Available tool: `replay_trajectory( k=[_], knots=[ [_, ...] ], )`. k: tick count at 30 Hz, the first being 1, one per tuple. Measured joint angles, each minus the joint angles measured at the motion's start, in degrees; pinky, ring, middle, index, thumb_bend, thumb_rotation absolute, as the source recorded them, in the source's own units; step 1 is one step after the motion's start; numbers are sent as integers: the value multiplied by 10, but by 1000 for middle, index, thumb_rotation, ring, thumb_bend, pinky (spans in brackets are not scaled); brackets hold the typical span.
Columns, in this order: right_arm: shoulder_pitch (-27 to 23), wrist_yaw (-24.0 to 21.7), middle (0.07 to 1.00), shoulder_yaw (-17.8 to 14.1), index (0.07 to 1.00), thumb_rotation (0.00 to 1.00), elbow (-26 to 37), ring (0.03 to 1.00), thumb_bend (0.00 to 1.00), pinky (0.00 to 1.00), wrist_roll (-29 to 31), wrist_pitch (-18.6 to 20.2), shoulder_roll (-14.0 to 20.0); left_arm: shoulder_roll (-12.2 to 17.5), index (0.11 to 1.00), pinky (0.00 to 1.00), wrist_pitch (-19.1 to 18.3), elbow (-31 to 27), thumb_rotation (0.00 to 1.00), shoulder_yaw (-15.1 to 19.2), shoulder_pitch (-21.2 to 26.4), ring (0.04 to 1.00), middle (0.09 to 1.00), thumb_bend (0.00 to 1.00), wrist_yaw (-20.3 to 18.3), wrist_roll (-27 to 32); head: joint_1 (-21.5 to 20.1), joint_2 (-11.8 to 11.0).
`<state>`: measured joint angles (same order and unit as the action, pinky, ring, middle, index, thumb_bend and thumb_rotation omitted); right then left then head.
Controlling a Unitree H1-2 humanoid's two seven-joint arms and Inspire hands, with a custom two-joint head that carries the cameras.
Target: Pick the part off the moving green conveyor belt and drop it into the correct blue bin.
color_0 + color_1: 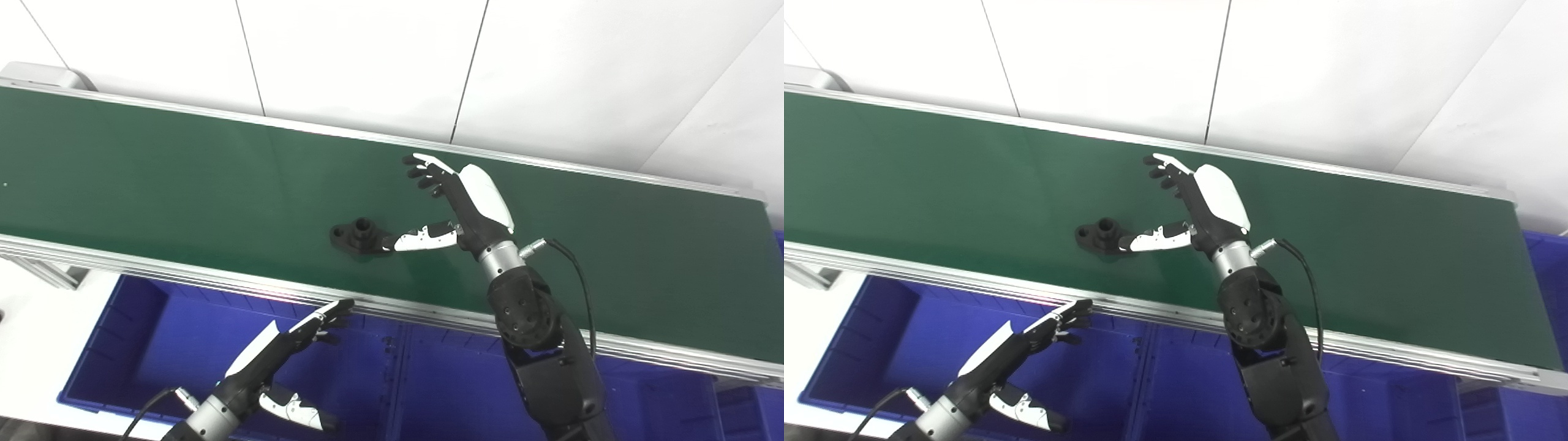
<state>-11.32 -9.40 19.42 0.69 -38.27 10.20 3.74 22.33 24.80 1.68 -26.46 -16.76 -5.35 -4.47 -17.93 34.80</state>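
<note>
A small black flanged part [357,235] with a round boss lies on the green conveyor belt [153,177], near its front edge. My right hand [456,205] is open over the belt just right of the part, fingers stretched toward the far rail, and its thumb tip reaches the part's right side. My left hand [288,355] hangs open below the belt's front rail, above a blue bin [141,343], holding nothing.
A second blue bin [453,386] sits to the right of the first, with more blue bin [1546,257] past the belt's right end. An aluminium rail [184,275] edges the belt at the front. A white panelled wall stands behind.
</note>
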Motion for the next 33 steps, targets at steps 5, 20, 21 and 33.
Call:
replay_trajectory(
  k=[5,20,21,33],
  knots=[
    [-2,-5,785,20,834,238,-16,736,851,675,-15,2,6,3,920,749,0,0,410,-12,0,850,902,983,21,-11,-1,3],
    [-12,22,760,58,808,64,-74,717,785,640,-42,-2,22,26,919,779,0,-7,405,-63,12,861,902,973,87,-29,1,11],
    [-13,26,748,59,802,49,-77,703,766,621,-42,-3,24,26,922,784,0,-7,403,-65,12,864,905,970,90,-29,1,12],
    [-15,34,474,90,653,0,-68,298,549,225,-100,-5,68,27,934,807,0,-11,406,-72,12,884,920,975,99,-21,-6,21]
  ],
)
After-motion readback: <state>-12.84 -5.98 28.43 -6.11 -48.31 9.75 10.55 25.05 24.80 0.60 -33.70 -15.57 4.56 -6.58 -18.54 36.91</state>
